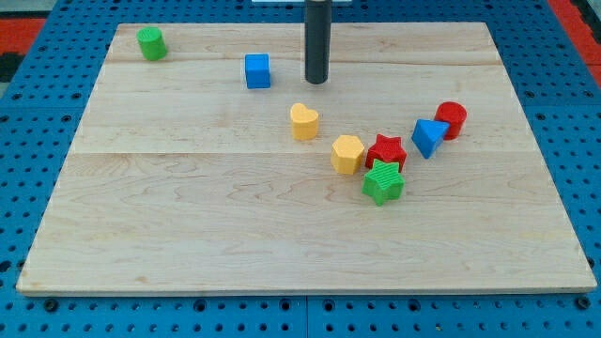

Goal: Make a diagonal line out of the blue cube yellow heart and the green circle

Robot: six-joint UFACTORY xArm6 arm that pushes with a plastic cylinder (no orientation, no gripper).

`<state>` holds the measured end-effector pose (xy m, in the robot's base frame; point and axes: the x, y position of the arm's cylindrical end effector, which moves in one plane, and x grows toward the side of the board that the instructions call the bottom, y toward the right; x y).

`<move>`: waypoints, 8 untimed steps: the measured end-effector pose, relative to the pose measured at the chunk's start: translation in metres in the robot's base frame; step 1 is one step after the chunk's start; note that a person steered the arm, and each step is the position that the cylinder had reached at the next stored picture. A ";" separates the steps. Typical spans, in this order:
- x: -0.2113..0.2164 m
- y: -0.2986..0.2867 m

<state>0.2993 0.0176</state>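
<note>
- The wooden board (282,235) lies on a blue perforated table (56,319), and the dark rod comes down from the view's top, a little to the right of the middle.
- The tip (316,81) of the rod stands on the board near the top edge. There is no gripper on this arm, so nothing is grasped or clenched; the tip touches no block that I can see.
- The blue cube (257,71) is just to the view's left of the tip, at almost the same height, with a small gap of bare wood between them.
- The yellow heart (303,121) lies below the tip and slightly to the left of it, apart from the tip and apart from the blue cube.
- The green circle (150,43), a short cylinder, stands in the top left corner of the board, well apart from the other two task blocks.
- To the lower right of the heart there is a cluster: a yellow hexagon (347,154), a red star (386,150) just beside it on the right, and a green star (383,182) below them, which seems to touch the red star.
- More to the right, a blue triangle (429,137) stands just beside a red cylinder (452,120); if they touch, I cannot tell.
</note>
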 end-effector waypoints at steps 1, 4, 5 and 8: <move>-0.006 -0.036; -0.006 -0.160; 0.011 -0.099; 0.101 -0.090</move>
<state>0.4005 -0.0728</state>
